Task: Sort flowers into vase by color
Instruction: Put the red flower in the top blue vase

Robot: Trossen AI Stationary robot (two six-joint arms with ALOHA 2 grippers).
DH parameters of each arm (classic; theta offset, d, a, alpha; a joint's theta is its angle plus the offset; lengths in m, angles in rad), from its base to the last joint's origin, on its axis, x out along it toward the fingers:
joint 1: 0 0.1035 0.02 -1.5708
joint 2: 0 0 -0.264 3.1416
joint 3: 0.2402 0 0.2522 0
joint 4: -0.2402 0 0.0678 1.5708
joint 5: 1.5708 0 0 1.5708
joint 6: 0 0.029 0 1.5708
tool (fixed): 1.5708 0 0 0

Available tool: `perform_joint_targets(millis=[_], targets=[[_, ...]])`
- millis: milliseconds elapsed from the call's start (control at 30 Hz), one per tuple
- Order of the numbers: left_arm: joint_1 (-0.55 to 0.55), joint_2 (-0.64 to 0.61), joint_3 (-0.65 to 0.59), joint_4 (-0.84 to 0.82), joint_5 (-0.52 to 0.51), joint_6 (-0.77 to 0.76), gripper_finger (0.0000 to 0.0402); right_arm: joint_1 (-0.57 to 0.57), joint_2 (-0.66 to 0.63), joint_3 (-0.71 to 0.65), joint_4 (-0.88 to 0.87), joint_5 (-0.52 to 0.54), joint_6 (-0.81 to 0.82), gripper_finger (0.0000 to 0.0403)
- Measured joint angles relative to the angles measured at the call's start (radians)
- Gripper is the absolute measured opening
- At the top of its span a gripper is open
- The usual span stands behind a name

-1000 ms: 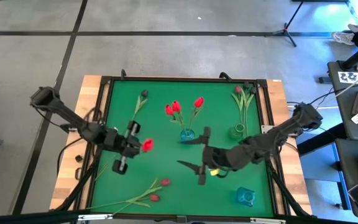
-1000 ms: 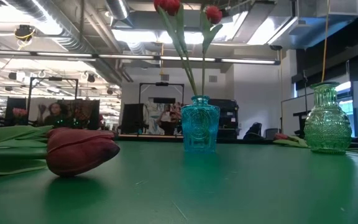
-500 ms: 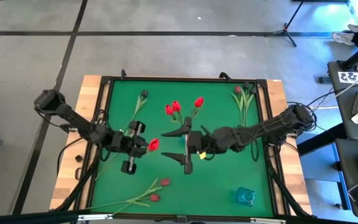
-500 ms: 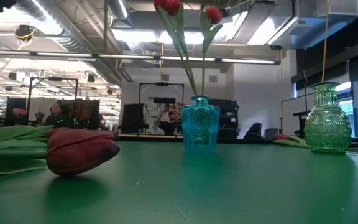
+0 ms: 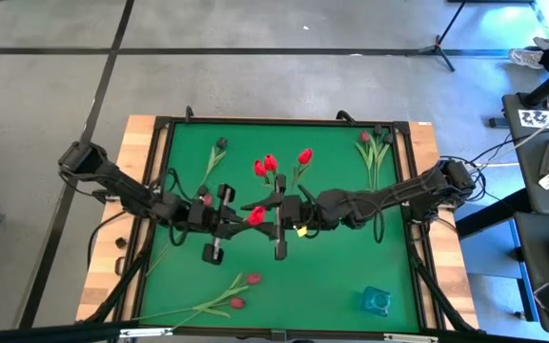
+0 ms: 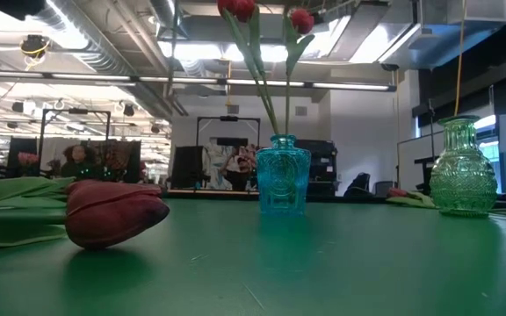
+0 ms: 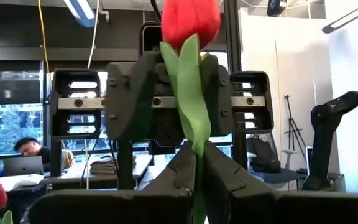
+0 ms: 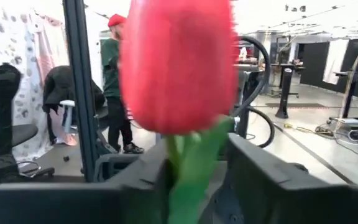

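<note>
My left gripper [image 5: 234, 221] is shut on a red tulip [image 5: 254, 215] held over the middle of the green mat, head toward the table's right. My right gripper [image 5: 274, 219] meets it from the right and is closing just below the head [image 8: 179, 68]. In the low view a blue vase [image 6: 282, 184] holds red tulips [image 6: 238, 9], and a green vase [image 6: 464, 171] stands to its right. A dark maroon tulip [image 5: 221, 144] lies at the far left. Two more tulips [image 5: 241, 291] lie near the front edge. My left gripper pinches the tulip's green stem and leaf [image 7: 196, 146] between its two fingers, well below the head. The fingers come level from the table's left, and the head sticks out beyond them, clear of the mat. My right gripper has one finger on each side of the stem and leaf [image 8: 194, 168], right under the red head. It comes level from the table's right, facing my left gripper. The tulip stays clear of the mat.
Pink tulips [image 5: 375, 143] lean toward the far right corner. A second blue vase [image 5: 376, 301] stands at the near right. A raised black frame [image 5: 284, 121] rims the mat. A dark red flower head [image 6: 112, 215] lies close to the low camera.
My left gripper has carried the red tulip toward the table's right. My right gripper has moved left from the near right of the mat to meet it, and its wide-open fingers are closing in around the stem below the head.
</note>
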Motion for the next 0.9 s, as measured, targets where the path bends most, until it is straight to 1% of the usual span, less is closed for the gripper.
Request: perform_joint_targets(millis=[100,167,200,267,333,400,533,600,633,667,800,867,900], targets=[[-0.002,-0.001,0.0,0.0,-0.02,0.002,0.001,0.002,0.0,0.0,-0.017,0.0,0.0,0.0063],[-0.003,-0.001,0.0,0.0,-0.075,0.002,0.002,0.001,0.0,0.0,-0.021,0.002,-0.001,0.0024],[-0.003,-0.002,0.0,-0.001,-0.104,0.002,0.0028,0.001,-0.001,0.0,-0.021,0.008,-0.001,0.0014],[-0.011,-0.017,0.0,-0.037,-0.128,0.003,0.0046,-0.001,-0.018,-0.002,-0.05,0.008,0.0,0.0013],[-0.029,-0.051,0.0,-0.113,-0.133,0.003,0.0067,-0.001,-0.044,-0.002,-0.082,0.008,0.005,0.0024],[-0.058,-0.097,0.0,-0.21,-0.152,0.003,0.0087,0.006,-0.088,-0.002,-0.128,0.009,0.004,0.0026],[-0.141,-0.199,0.0,-0.402,-0.323,0.006,0.0118,0.058,-0.167,0.001,-0.237,0.013,-0.028,0.0008],[-0.188,-0.237,0.0,-0.525,-0.373,0.005,0.0129,0.099,-0.191,0.001,-0.318,0.043,-0.039,0.0008],[-0.21,-0.25,0.0,-0.58,-0.38,-0.002,0.0132,0.123,-0.198,0.0,-0.352,0.085,-0.04,0.0011],[-0.229,-0.258,0.0,-0.623,-0.385,-0.013,0.0135,0.147,-0.205,0.0,-0.384,0.15,-0.042,0.0013],[-0.284,-0.262,0.0,-0.716,-0.39,-0.081,0.014,0.233,-0.213,-0.002,-0.503,0.48,-0.056,0.0009],[-0.293,-0.259,0.0,-0.741,-0.388,-0.113,0.0141,0.25,-0.207,-0.024,-0.493,0.6,-0.055,0.0006],[-0.293,-0.259,0.0,-0.746,-0.389,-0.127,0.0141,0.251,-0.205,-0.04,-0.469,0.639,-0.053,0.0005]])
